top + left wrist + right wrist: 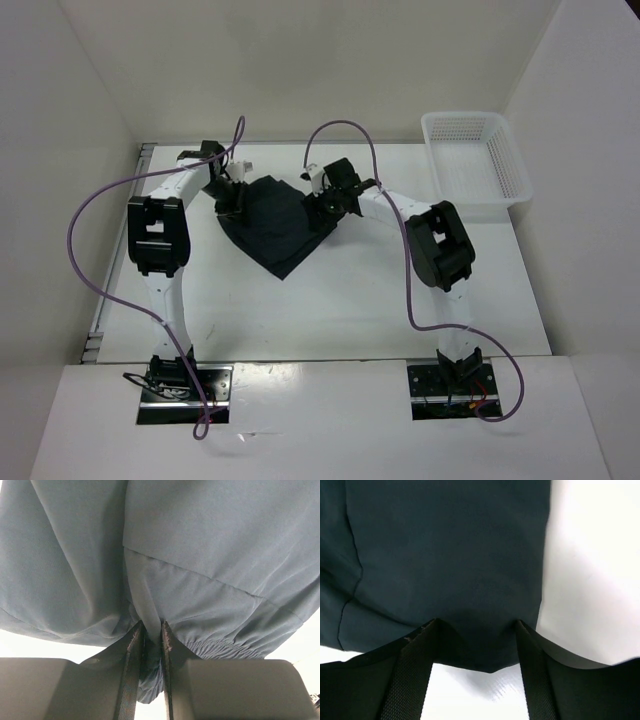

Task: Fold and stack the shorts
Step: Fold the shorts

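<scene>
The dark shorts [272, 225] lie on the white table between the two arms, in a rough diamond with a corner pointing toward the near edge. My left gripper [232, 200] is at their left edge; in the left wrist view it [151, 640] is shut on a pinched fold of the shorts [200, 555] beside the gathered waistband, and the cloth hangs lifted. My right gripper [325, 206] is at their right edge; in the right wrist view it [476, 625] is open, its fingers [417, 650] straddling a corner of the shorts [450, 550] that lies flat on the table.
A white mesh basket [478, 185] stands at the back right of the table [350, 300]. White walls close in the back and both sides. Purple cables loop above both arms.
</scene>
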Tool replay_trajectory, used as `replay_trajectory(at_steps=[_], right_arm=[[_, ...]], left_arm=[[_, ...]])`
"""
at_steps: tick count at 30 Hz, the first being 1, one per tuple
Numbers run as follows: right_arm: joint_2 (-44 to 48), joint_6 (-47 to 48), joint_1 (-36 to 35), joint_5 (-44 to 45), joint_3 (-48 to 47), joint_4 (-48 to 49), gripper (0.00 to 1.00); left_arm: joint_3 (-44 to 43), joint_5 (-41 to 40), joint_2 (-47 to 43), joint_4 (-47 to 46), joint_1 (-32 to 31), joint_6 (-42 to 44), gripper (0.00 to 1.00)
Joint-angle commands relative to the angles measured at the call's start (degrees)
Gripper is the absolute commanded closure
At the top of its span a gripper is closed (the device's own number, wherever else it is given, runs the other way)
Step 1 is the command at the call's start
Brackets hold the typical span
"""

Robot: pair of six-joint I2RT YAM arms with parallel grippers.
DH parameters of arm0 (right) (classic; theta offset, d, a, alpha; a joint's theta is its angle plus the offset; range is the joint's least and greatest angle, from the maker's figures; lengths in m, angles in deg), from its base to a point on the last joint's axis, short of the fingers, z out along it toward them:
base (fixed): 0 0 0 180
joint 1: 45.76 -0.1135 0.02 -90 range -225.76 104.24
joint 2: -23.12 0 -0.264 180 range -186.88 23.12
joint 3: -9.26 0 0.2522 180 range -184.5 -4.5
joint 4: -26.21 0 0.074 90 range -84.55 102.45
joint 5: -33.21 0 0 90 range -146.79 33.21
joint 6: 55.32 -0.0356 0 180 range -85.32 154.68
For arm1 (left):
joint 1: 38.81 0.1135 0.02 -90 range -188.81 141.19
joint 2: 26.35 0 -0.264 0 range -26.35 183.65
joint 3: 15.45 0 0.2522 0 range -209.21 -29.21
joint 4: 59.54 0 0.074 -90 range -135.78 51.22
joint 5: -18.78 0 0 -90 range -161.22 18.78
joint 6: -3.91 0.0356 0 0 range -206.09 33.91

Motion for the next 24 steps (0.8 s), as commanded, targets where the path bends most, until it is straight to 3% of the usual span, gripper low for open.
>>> replay_trajectory(at_steps=[1,10,16,19,20,24], right_arm=[[0.07,-1.27,0.14,-2.72,2.98,-0.25,0.35],[9.97,-3.11,0.14,-6.04,18.26,0.28,0.66],[20.18,-5.76,-0.39,-12.20,27.07,-0.95,0.65],[23.97,-5.76,-0.39,-12.20,27.61,-1.74,0.55],[23.97,-4.62,-0.39,-12.20,26.91,-2.61,0.44],[23.46,-1.89,-0.39,-10.81,20.43,-3.41,0.37]], left_arm=[[0.51,-0.62,-1.34,0.22,0.33,0.30,0.73],[-1.85,1.58,0.33,-0.30,-0.20,0.30,0.68],[-2.91,1.58,0.86,-0.83,-3.88,0.30,0.56],[-3.44,1.58,-0.28,-2.67,-3.89,0.30,0.44],[-4.14,1.58,-0.89,-3.29,-3.89,0.30,0.42],[-5.55,1.66,-2.83,-2.77,-3.37,0.30,0.32]])
